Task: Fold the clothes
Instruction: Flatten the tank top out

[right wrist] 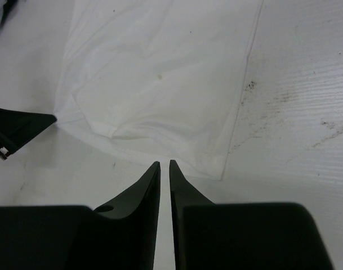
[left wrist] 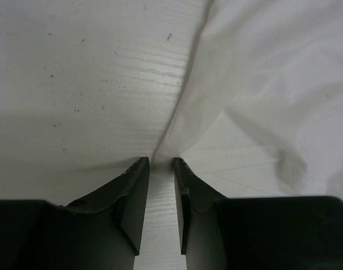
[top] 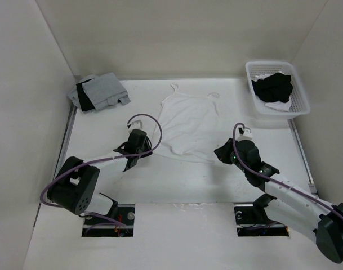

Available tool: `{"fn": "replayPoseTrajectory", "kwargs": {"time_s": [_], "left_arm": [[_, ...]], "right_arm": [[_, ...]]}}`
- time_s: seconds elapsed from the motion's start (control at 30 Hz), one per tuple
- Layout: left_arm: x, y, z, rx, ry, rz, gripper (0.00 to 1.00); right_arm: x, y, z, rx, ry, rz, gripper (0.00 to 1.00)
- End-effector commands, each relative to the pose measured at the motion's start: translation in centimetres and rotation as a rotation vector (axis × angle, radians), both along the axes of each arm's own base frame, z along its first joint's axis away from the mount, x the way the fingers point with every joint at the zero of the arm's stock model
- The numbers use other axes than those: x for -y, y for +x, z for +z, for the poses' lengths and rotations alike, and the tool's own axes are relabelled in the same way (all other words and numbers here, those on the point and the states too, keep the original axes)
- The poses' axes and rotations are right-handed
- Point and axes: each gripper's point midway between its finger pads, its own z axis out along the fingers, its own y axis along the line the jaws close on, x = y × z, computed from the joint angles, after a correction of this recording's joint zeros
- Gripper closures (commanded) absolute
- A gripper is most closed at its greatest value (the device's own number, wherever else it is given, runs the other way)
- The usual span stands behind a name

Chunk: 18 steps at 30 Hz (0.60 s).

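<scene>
The clothes, a white camisole [top: 185, 126], lie flat in the middle of the table with the two thin straps toward the back wall. My left gripper [top: 147, 153] is at the near left hem corner. In the left wrist view its jaws [left wrist: 161, 160] stand a little apart, with the cloth [left wrist: 261, 84] running down in a ridge to the tips and bare table showing between the fingers. My right gripper [top: 220, 152] sits just short of the near hem [right wrist: 160, 101], left of the right hem corner. Its jaws [right wrist: 164, 163] show a narrow gap with nothing in it.
A grey-and-black garment pile [top: 98, 91] lies at the back left. A white basket [top: 299, 95] holding black and white clothes stands at the back right. Walls close in the table on three sides. Dark specks mark the table [right wrist: 284, 95] right of the camisole.
</scene>
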Motion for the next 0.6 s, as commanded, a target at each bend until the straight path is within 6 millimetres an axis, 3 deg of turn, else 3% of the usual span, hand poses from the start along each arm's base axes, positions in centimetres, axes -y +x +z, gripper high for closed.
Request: {"fn": "replayPoseTrajectory", "kwargs": {"time_s": [0.0, 0.07, 0.17, 0.37, 0.57], "left_arm": [[0.2, 1.0, 0.6, 0.027, 0.003, 0.013, 0.82], [0.1, 1.1, 0.8, 0.033, -0.004, 0.03, 0.9], [-0.1, 1.1, 1.7, 0.058, -0.024, 0.044, 0.93], [-0.5, 0.2, 2.8, 0.089, -0.072, 0.063, 0.94], [0.0, -0.6, 1.9, 0.075, -0.13, 0.049, 0.94]], "right_arm": [[0.0, 0.6, 1.1, 0.036, 0.036, -0.032, 0.81], [0.7, 0.5, 0.4, 0.013, 0.031, -0.07, 0.75], [2.1, 0.3, -1.6, -0.065, -0.012, -0.133, 0.69], [3.2, -0.6, -4.5, -0.187, -0.058, -0.211, 0.67], [1.7, -0.6, -4.7, -0.206, -0.018, -0.185, 0.64]]}}
